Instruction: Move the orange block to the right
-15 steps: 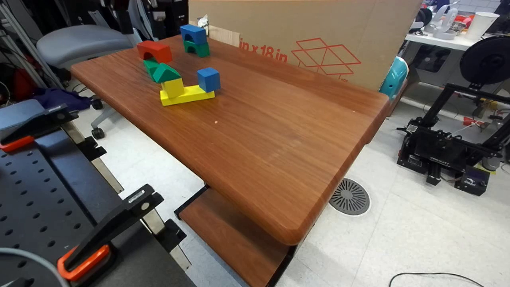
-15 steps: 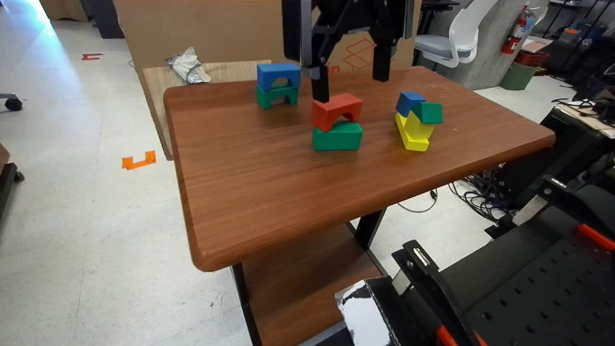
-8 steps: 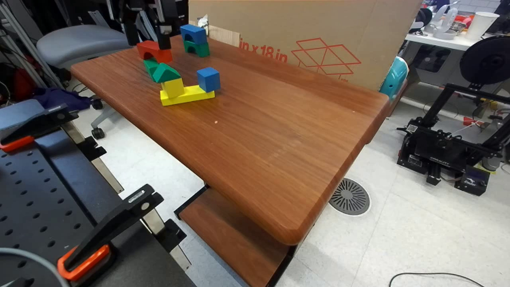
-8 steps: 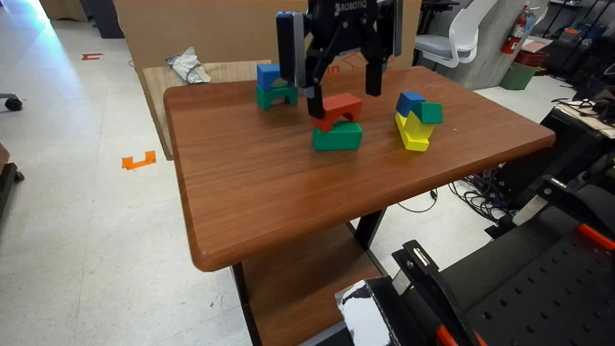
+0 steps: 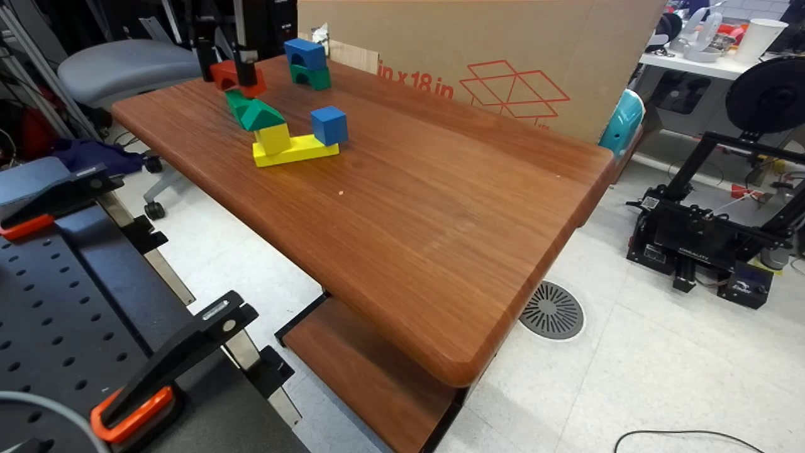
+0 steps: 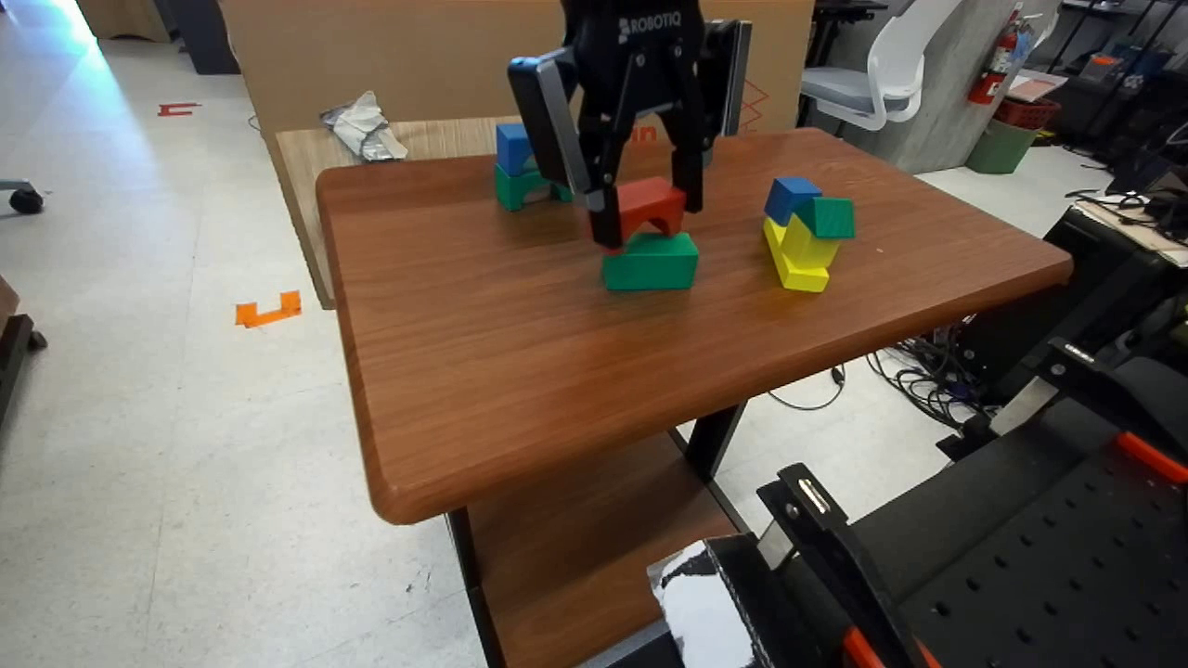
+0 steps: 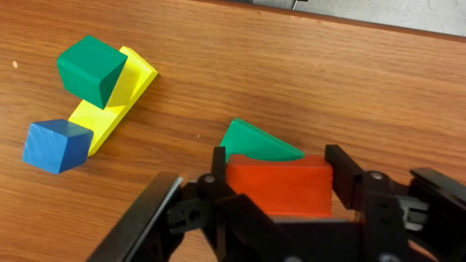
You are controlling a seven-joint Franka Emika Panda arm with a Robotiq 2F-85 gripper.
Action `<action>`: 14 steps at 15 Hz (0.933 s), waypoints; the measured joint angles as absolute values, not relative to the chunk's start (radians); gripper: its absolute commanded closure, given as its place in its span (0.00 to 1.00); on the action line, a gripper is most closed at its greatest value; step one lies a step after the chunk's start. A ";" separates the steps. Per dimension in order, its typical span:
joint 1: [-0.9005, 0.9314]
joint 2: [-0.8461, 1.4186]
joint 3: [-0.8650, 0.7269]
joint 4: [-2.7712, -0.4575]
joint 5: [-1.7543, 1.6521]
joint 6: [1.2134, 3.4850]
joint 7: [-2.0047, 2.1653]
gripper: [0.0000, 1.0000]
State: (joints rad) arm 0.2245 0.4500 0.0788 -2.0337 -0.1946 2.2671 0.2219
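The orange block, an orange-red arch, is between the fingers of my gripper, which is shut on its two ends in the wrist view. In an exterior view the gripper reaches down from above, and the orange block sits over a green block. I cannot tell whether the two still touch. One finger hides the near-left leg of the arch. In the other outside picture the orange block shows between the dark fingers near the table's far end.
A long yellow block carries a yellow block, with a green wedge on top and a blue cube at its end. A blue arch stands on a green arch. Behind the table rises a cardboard box.
My gripper has come down around the orange block, and its fingers have drawn in from wide to hold the block's ends. The orange block has shifted slightly; the other blocks are nearly unmoved.
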 measured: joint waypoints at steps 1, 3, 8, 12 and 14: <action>0.226 0.445 0.079 -2.034 -0.195 2.267 0.221 0.57; 0.225 0.413 0.080 -2.040 -0.194 2.261 0.216 0.57; 0.181 0.273 0.064 -2.036 -0.193 2.166 0.173 0.57; 0.094 0.243 0.030 -1.997 -0.190 2.118 0.089 0.57; 0.054 0.255 0.012 -1.975 -0.189 2.115 0.042 0.57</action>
State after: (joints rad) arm 0.0536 0.2555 0.0117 -1.9754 -0.1891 2.1148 0.0418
